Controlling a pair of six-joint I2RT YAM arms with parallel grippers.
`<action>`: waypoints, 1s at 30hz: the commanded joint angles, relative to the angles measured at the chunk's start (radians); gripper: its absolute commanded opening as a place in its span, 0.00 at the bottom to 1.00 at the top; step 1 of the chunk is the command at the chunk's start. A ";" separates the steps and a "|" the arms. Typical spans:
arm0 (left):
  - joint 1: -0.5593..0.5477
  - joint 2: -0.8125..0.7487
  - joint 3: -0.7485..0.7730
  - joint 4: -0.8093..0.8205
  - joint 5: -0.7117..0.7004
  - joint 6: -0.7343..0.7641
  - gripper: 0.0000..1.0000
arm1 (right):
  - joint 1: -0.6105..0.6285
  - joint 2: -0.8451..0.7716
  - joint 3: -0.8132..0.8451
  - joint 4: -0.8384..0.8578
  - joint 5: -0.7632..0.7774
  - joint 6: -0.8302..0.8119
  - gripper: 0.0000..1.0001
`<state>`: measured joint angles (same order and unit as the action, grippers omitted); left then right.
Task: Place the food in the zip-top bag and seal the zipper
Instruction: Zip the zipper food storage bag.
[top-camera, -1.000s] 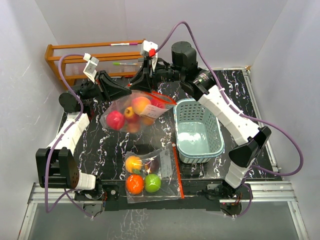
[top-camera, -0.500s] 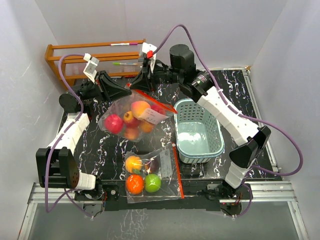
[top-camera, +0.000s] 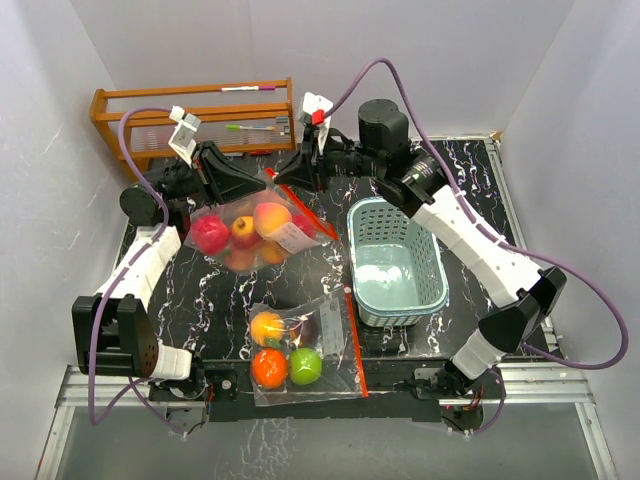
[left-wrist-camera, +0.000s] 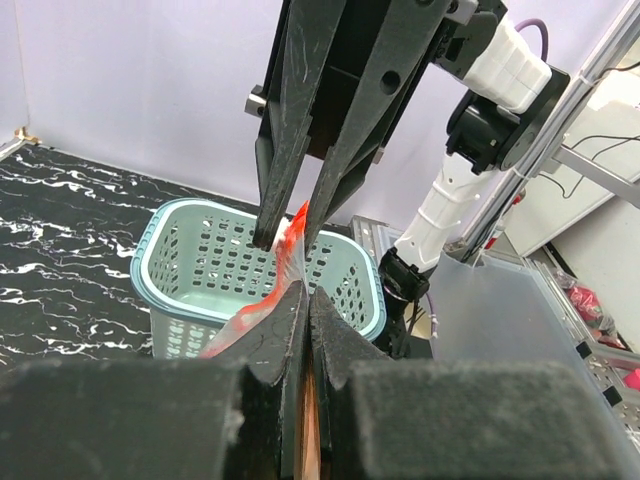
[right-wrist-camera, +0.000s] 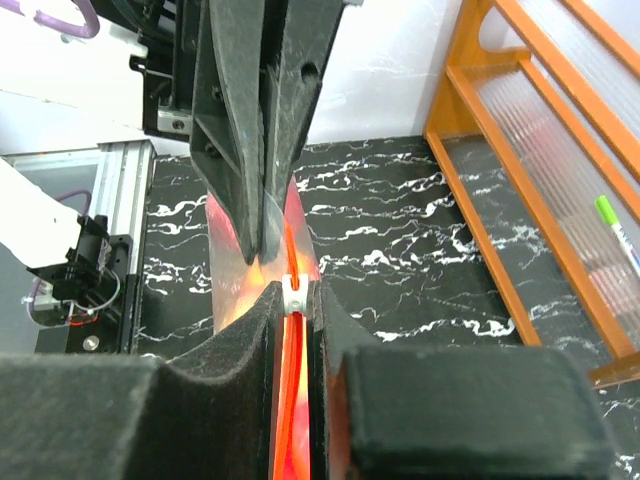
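Seen from above, a clear zip-top bag (top-camera: 290, 238) holding the food (top-camera: 270, 215), round red, orange and yellow fruits, hung over the far part of the tabletop (top-camera: 200, 290), gripped at its top edge by both claws. The left claw (top-camera: 262, 186), reaching in from 9 o'clock, was clamped on the bag's corner. The right claw (top-camera: 287, 177), reaching in from 3 o'clock, was pressed together on the red zipper (top-camera: 305, 212) with a white slider (right-wrist-camera: 291, 290) between its fingers, just beside the left claw. From that pinch the zipper's long axis ran toward 4 o'clock, toward the pale-blue basket (top-camera: 397, 262). The right claw was the nearer to that free length, so a sealing stroke would likely run that way. A second bag (top-camera: 325, 345) of fruit lay flat at 6 o'clock.
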<state>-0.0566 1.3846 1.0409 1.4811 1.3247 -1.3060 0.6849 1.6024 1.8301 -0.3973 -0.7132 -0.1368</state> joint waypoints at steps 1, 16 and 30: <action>0.012 -0.038 0.061 0.072 -0.031 -0.009 0.00 | -0.060 -0.055 -0.055 -0.001 0.081 0.004 0.08; 0.015 -0.025 0.121 -0.002 -0.067 0.032 0.00 | -0.063 -0.236 -0.339 0.031 0.187 0.031 0.08; 0.028 0.007 0.173 -0.084 -0.112 0.075 0.00 | -0.071 -0.432 -0.676 0.048 0.320 0.083 0.08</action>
<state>-0.0460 1.3922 1.1584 1.3853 1.3132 -1.2507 0.6281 1.2369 1.2087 -0.3538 -0.4671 -0.0803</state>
